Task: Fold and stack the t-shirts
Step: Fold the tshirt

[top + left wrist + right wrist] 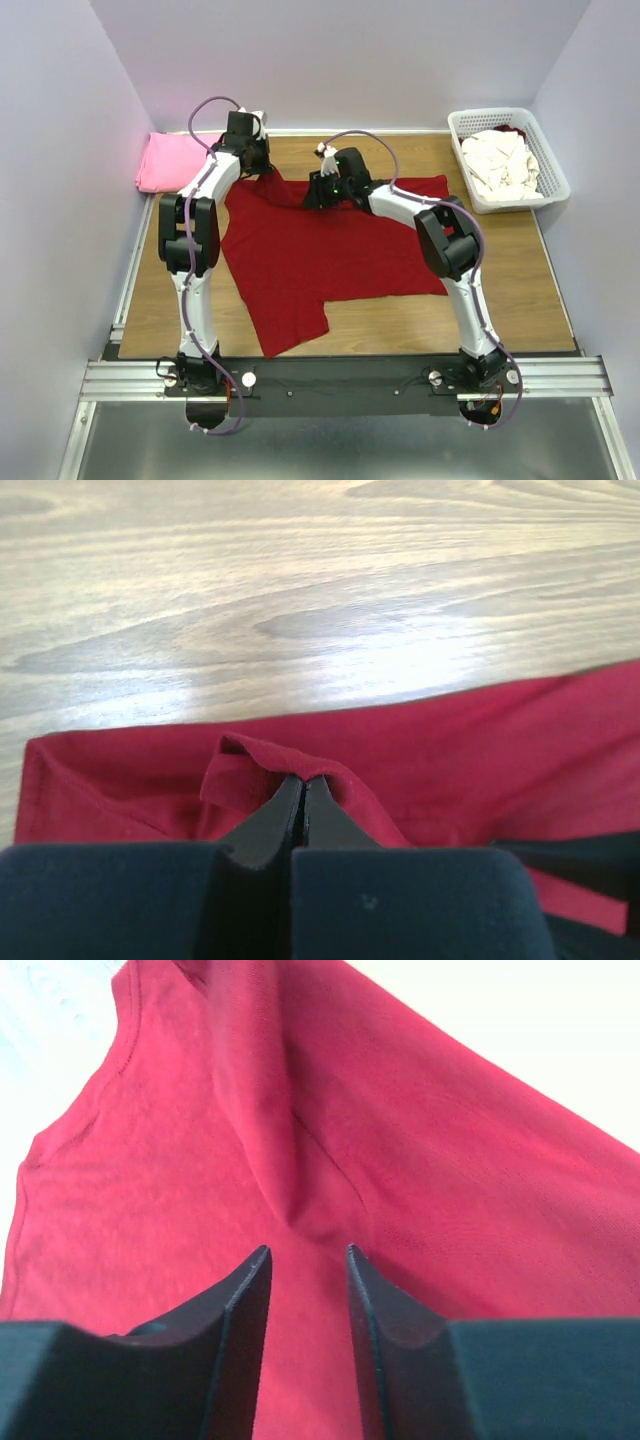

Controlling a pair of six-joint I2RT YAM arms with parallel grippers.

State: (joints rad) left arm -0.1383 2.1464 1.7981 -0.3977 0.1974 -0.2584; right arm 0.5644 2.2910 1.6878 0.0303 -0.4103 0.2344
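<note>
Dark red short-sleeved cloth t-shirt (330, 250) spread on the wooden table (520, 290), left hand (303, 785) pinched shut on a fold at its far edge, right hand (308, 1255) parted over a raised crease, gripping nothing, bright pink t-shirt (170, 160) far left, cream-white t-shirts (500, 165) in a white plastic lattice basket (555, 185) far right.

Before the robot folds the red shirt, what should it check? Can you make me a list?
1. Left gripper has cloth: ok. It is shut on a small fold at the dark red t-shirt's edge.
2. Right gripper has cloth: not ok. Its jaws stand apart, with a ridge of cloth just ahead of them, not pinched yet.
3. Shirt lies smooth: not ok. It is spread out but rumpled and crooked.
4. Pink t-shirt is out of the way: ok, in the far left corner.
5. Cream t-shirts are out of the way: ok, inside the basket.
</note>
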